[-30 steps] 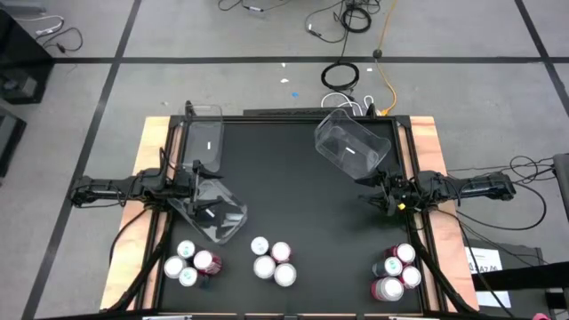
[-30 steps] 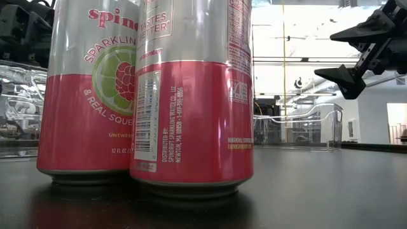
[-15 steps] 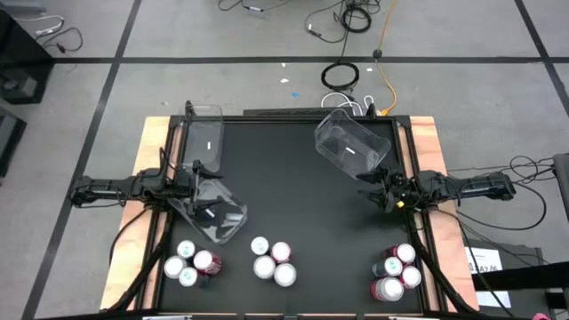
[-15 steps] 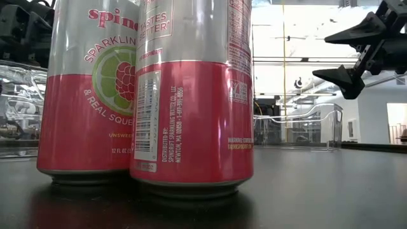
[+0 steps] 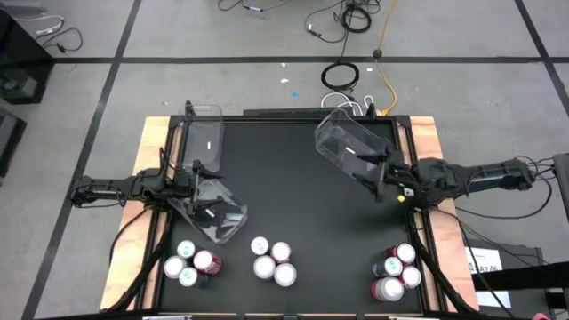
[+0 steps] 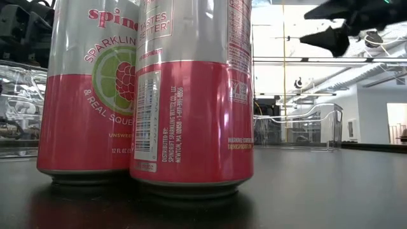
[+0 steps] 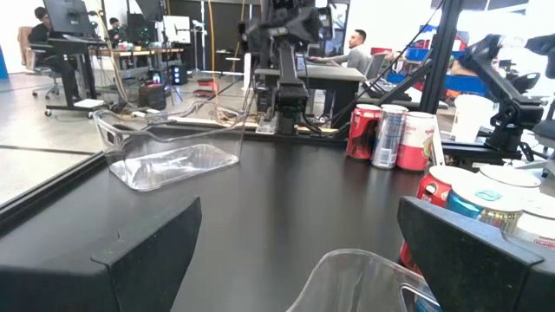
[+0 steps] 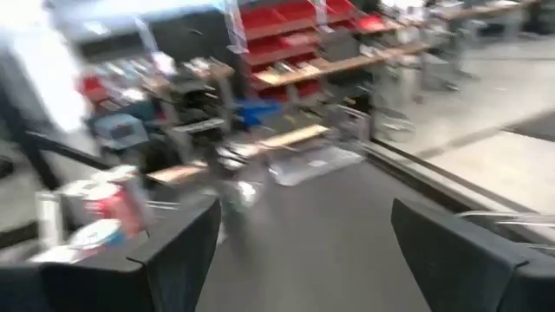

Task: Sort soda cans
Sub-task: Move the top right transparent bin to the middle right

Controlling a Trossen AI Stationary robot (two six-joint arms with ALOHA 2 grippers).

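The soda cans stand upright in three clusters along the table's near edge: near left (image 5: pixel 191 264), middle (image 5: pixel 271 260) and near right (image 5: pixel 396 271). Two pink-and-silver cans (image 6: pixel 146 95) fill the low view. My left gripper (image 5: pixel 199 178) is open above the rim of a tilted clear bin (image 5: pixel 213 211); in the left wrist view (image 7: pixel 299 217) that rim (image 7: pixel 347 273) shows between the fingers, apart from them. My right gripper (image 5: pixel 373 178) is open and raised, right beside the far right clear bin (image 5: pixel 348 145), and shows high up in the low view (image 6: pixel 327 22).
A third clear bin (image 5: pixel 203 138) stands at the far left of the black table top (image 5: pixel 284 196). The middle of the table is bare. Cables lie on the floor beyond the far edge. People sit at desks in the room behind (image 7: pixel 351 48).
My right gripper has risen and swung toward the table's far edge, up to the far right clear bin, staying open. The left arm, the bins and the cans have kept still.
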